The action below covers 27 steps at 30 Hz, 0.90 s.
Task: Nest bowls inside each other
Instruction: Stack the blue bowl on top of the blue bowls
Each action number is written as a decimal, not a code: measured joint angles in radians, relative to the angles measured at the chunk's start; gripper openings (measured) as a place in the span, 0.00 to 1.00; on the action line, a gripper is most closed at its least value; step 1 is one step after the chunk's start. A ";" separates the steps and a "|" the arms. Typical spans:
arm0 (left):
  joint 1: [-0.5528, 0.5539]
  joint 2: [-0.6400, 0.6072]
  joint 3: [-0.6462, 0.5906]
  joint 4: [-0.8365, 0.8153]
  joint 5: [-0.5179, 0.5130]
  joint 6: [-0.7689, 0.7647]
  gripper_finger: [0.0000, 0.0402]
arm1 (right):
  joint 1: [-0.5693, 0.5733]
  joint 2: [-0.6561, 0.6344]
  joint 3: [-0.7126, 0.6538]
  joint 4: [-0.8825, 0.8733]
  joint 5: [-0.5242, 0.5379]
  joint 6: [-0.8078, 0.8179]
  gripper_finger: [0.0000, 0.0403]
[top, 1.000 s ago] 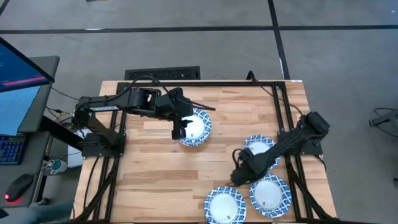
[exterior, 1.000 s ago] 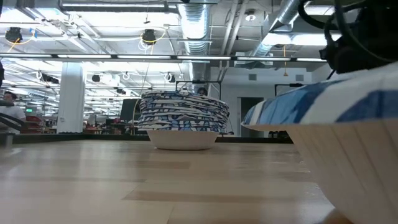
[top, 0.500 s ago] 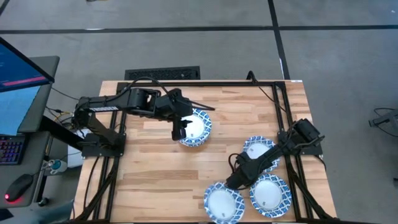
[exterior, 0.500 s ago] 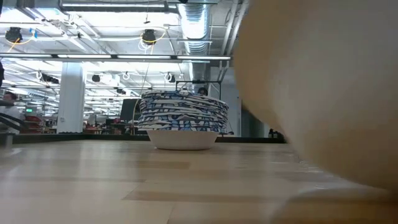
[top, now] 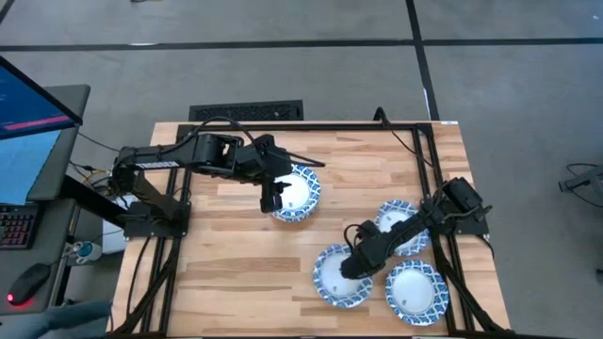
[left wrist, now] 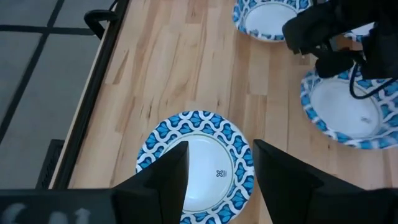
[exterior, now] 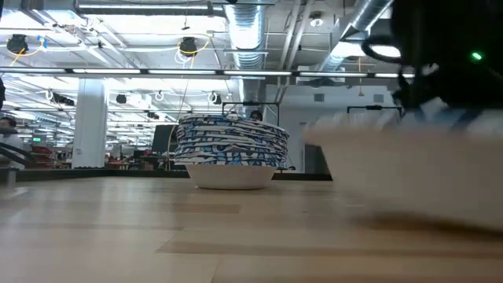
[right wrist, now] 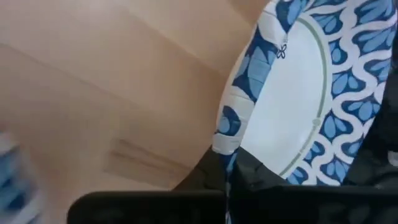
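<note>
A stack of nested blue-rimmed bowls [top: 296, 193] [exterior: 229, 152] stands on its base on the table, left of centre. My left gripper [top: 270, 196] [left wrist: 217, 177] hovers open over it, one finger on either side of the top bowl's [left wrist: 199, 163] centre, touching nothing. Toward the near right, my right gripper [top: 351, 266] [right wrist: 229, 173] is shut on a single bowl [top: 334, 281] [right wrist: 292, 93] [exterior: 409, 173]. My right gripper pinches the single bowl's rim [right wrist: 231, 140] between its two fingers, one over the white inside and one under the outside, on the bowl's far right edge. The fingers slant down from the table's right. In the low view the blurred bowl seems to hang just above the wood.
Two more single bowls lie on the table's right part, one [top: 401, 227] beside my right arm and one [top: 415, 293] near the front edge. A black frame rail [top: 435, 169] borders the table. Bare wood lies between the stack and the held bowl.
My right gripper dipped toward the near edge to the front bowl, took hold of its rim, and has carried the bowl toward the far edge, closer to the stack. My left gripper has stayed over the stack.
</note>
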<state>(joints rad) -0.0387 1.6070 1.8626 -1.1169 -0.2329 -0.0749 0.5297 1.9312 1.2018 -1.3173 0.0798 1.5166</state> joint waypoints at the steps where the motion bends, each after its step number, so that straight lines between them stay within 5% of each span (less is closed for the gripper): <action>1: 0.000 0.000 0.000 -0.002 0.000 -0.007 0.42 | -0.005 -0.001 0.020 -0.014 0.014 -0.009 0.03; 11: 0.000 0.000 0.000 -0.005 -0.011 -0.016 0.42 | -0.068 -0.004 0.433 -0.227 0.283 -0.280 0.02; 20: -0.004 0.000 0.000 0.004 -0.016 -0.037 0.42 | -0.079 -0.005 0.642 0.014 0.452 -1.217 0.05; 23: -0.013 0.000 0.000 -0.049 -0.019 -0.024 0.42 | -0.102 -0.005 0.655 0.076 0.451 -1.441 0.05; 27: -0.043 0.000 0.000 -0.135 -0.019 0.020 0.42 | -0.186 -0.005 0.656 0.132 0.279 -1.581 0.06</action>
<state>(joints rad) -0.0820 1.6070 1.8626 -1.2519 -0.2520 -0.0553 0.3438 1.9260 1.8576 -1.1857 0.3591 -0.0646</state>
